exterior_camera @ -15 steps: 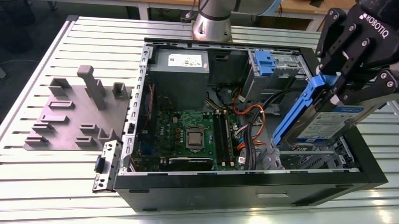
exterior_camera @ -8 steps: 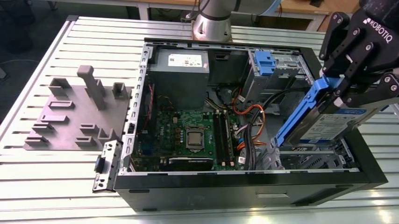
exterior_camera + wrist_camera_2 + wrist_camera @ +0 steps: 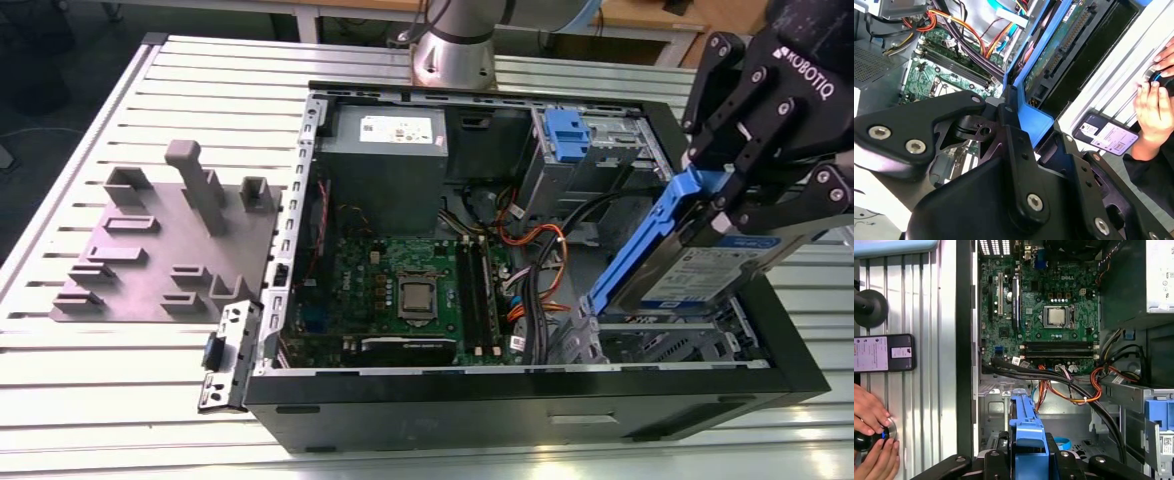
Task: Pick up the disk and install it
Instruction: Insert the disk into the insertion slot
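Exterior view: jaws clamping tilted disk

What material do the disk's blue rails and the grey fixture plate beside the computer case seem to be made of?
The disk's blue rails look like moulded plastic: even colour, soft sheen, rounded edges. The gripper holds the disk over the case. The grey fixture plate looks matte, perhaps printed plastic or painted metal; I cannot tell which.

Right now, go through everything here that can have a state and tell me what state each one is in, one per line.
Gripper: shut on the disk, raised over the case.
Disk: held, tilted, above the case's drive corner, not seated.
Computer case: lying on its side, side panel off, inside exposed.
Blue drive caddy: sitting in its bay.
Person's hands: on the table beside the case, holding a small knob.
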`<state>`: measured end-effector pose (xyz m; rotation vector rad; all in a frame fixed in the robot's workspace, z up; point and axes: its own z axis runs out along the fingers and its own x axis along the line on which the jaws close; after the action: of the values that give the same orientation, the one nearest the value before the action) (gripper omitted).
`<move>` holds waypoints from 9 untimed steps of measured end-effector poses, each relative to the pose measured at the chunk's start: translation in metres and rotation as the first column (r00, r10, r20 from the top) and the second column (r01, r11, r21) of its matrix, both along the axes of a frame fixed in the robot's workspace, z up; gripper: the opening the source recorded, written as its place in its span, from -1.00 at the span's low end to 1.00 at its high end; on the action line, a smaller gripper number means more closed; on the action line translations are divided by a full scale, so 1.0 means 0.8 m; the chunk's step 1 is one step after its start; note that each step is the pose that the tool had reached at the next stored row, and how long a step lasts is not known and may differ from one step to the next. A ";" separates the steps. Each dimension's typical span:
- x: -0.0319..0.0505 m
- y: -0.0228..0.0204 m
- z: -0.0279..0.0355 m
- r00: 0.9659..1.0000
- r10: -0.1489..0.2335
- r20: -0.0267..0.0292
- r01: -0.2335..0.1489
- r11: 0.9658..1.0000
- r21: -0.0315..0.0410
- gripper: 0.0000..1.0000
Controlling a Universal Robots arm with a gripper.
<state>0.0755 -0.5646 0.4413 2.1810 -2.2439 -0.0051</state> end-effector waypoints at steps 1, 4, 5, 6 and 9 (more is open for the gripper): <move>0.000 0.0000 -0.0008 1.000 0.000 0.000 0.000 1.000 0.000 -0.27; 0.001 0.0000 -0.0036 1.000 0.000 0.000 0.000 1.000 0.000 -0.27; 0.001 0.0000 -0.0046 1.000 0.000 0.000 0.000 1.000 0.000 -0.27; 0.001 0.0000 -0.0057 1.000 0.000 0.000 0.000 1.000 0.000 -0.27; 0.001 0.0000 -0.0087 1.000 0.000 0.000 0.000 1.000 0.000 -0.27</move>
<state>0.0765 -0.5646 0.4344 2.1810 -2.2442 -0.0047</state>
